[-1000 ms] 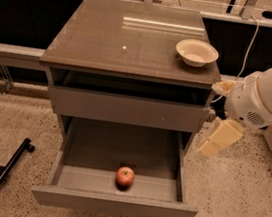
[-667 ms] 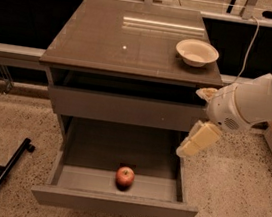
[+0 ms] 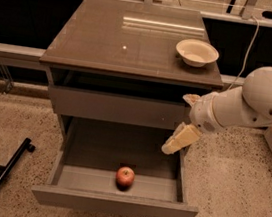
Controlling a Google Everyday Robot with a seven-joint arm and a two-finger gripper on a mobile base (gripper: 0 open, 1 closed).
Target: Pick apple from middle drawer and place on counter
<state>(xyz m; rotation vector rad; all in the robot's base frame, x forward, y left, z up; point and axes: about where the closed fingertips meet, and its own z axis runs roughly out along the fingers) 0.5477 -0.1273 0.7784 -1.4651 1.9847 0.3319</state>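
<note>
Approach step, by my read: apple (image 3: 125, 176) not yet grasped, pick not begun. Gripper (image 3: 178, 122) hangs at the cabinet's right edge as seen, level w/ the closed upper drawer front (image 3: 116, 107). Its lower finger (image 3: 181, 139) reaches over the rear right corner of the middle drawer (image 3: 112, 203). The two cream fingers stand apart w/ nothing btwn them, so it's released and empty.

Apple lies below the gripper and off toward the drawer's front wall, about mid-width, well apart from the gripper. It rests on the grey tray floor just behind the front wall, clear of both side walls.

Next move, as I judge it:
- Go down into the tray and out toward the front, ending over the apple.
- Keep clear of the side wall directly under the gripper and of the upper drawer front beside it.
- Straddle the apple w/ jaws wide, then close at its widest part. It's round, so a glancing touch could roll it.

Counter (image 3: 100, 40) lies above the gripper. A cream bowl (image 3: 197, 52) sits on it almost straight above the gripper, so set-down should go to the bare area away from the bowl.

Apple's look: small, round, mostly red w/ a paler yellowish patch up top, smaller than the bowl. Stem too small to tell.
</note>
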